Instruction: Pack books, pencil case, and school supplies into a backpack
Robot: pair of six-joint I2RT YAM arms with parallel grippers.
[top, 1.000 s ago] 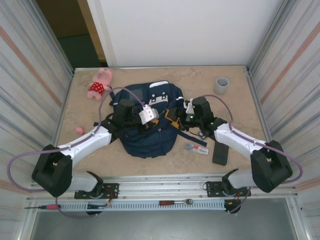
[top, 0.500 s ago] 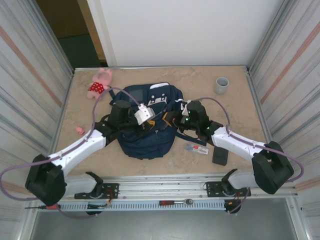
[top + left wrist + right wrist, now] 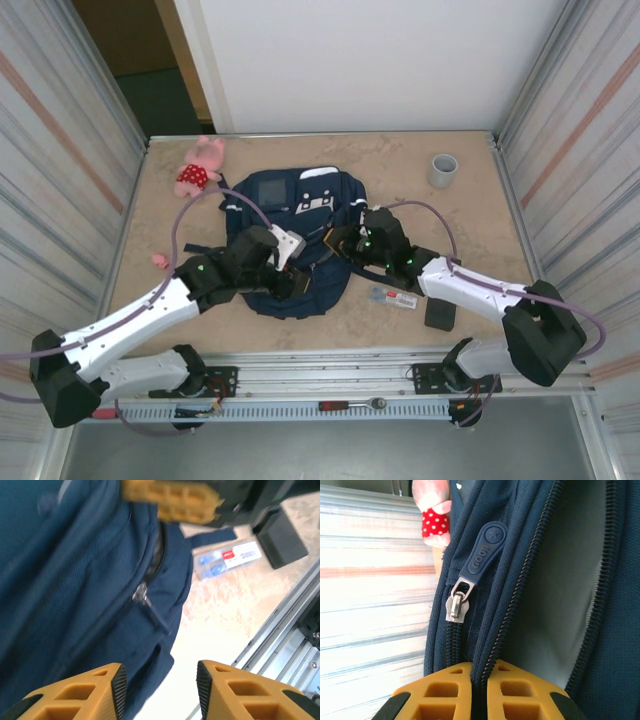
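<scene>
Right tool: clamped on the backpack fabric beside its zip.
Left tool: fingers apart, over the backpack's near-edge end.

Raised letters resembling "GOOB" are seen on the navy zipper pull of the backpack, below a small embossed star. Print on the clear pack, red label included, cannot be read.

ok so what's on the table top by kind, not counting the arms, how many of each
backpack: 1
school supplies: 2 (dark grey rectangle, red-label pack)
pink plush toy: 1
small pink piece: 1
grey cup: 1
total: 6
</scene>
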